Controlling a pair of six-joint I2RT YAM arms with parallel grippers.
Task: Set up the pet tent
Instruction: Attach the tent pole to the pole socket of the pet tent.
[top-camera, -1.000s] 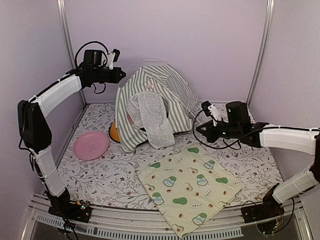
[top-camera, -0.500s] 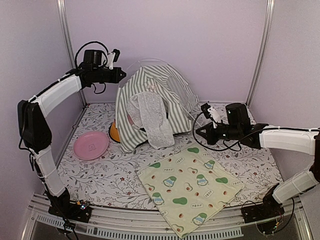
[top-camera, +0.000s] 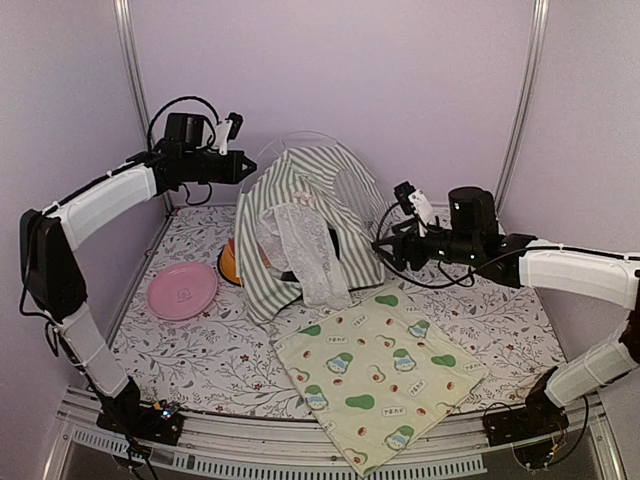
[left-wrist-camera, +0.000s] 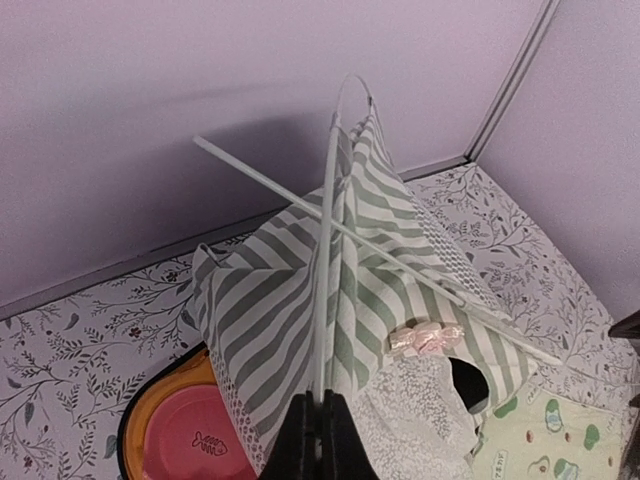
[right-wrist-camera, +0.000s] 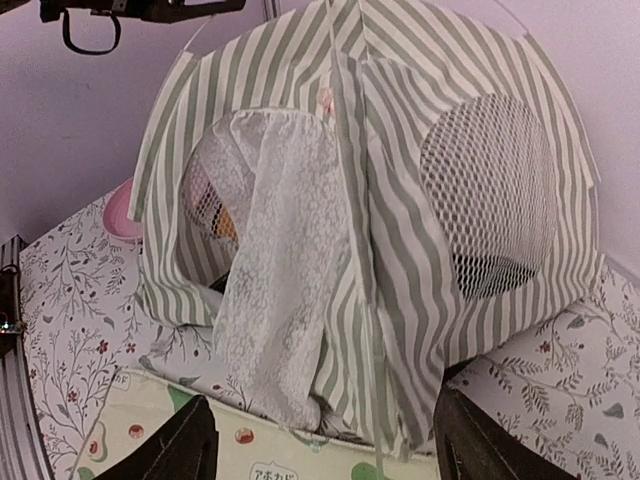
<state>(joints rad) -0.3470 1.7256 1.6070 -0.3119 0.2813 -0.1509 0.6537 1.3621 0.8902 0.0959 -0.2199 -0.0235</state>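
Observation:
The pet tent (top-camera: 310, 215) stands at the back of the table, green-and-white striped, with its lace curtain (top-camera: 300, 245) hanging over the door. My left gripper (top-camera: 244, 165) is up by the tent's top left, shut on a thin white pole (left-wrist-camera: 325, 290) that arcs over the fabric (left-wrist-camera: 270, 310); in the left wrist view my left gripper (left-wrist-camera: 320, 435) pinches that pole between its tips. My right gripper (top-camera: 385, 250) is open at the tent's right front corner, just short of the fabric. In the right wrist view the round mesh window (right-wrist-camera: 490, 190) and curtain (right-wrist-camera: 280, 250) sit above my right gripper (right-wrist-camera: 335, 455), with nothing in it.
An orange pet bowl (top-camera: 228, 265) sits partly under the tent's left side. A pink plate (top-camera: 182, 290) lies to the left. The avocado-print mat (top-camera: 380, 375) is spread in front, its far edge near the tent. Enclosure walls and metal uprights stand close behind.
My right gripper has opened and moved left up to the tent's right front corner. My left gripper shifted slightly toward the table's front with the pole, and the tent's top moved with it.

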